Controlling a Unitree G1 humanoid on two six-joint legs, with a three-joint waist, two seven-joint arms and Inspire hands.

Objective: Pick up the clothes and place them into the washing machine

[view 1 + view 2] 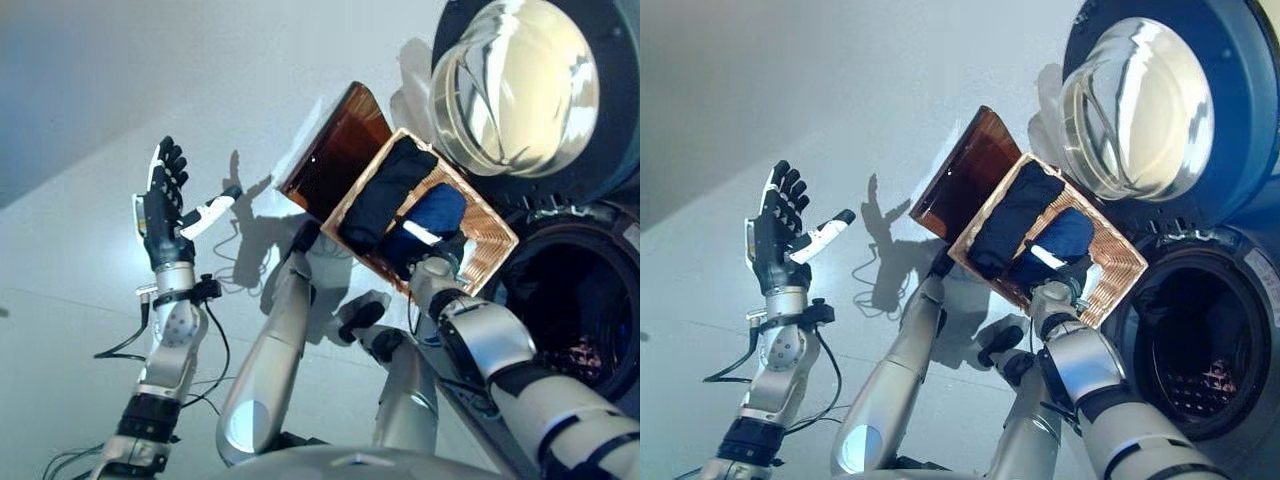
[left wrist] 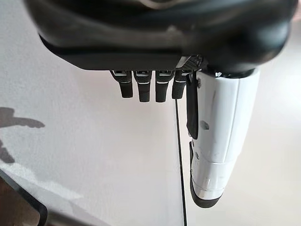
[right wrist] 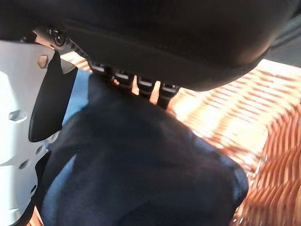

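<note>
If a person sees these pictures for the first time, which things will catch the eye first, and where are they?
The washing machine stands at the robot's right with its round glass door swung open above the dark drum. Beside it is a wicker basket holding dark blue clothes, and the right hand reaches into the basket onto them. The left hand is raised over the bare floor, fingers straight, holding nothing.

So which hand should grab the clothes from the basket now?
Right. The right hand is already down in the basket on the dark clothes, beside the washer. The left hand is raised open, well away.
</note>
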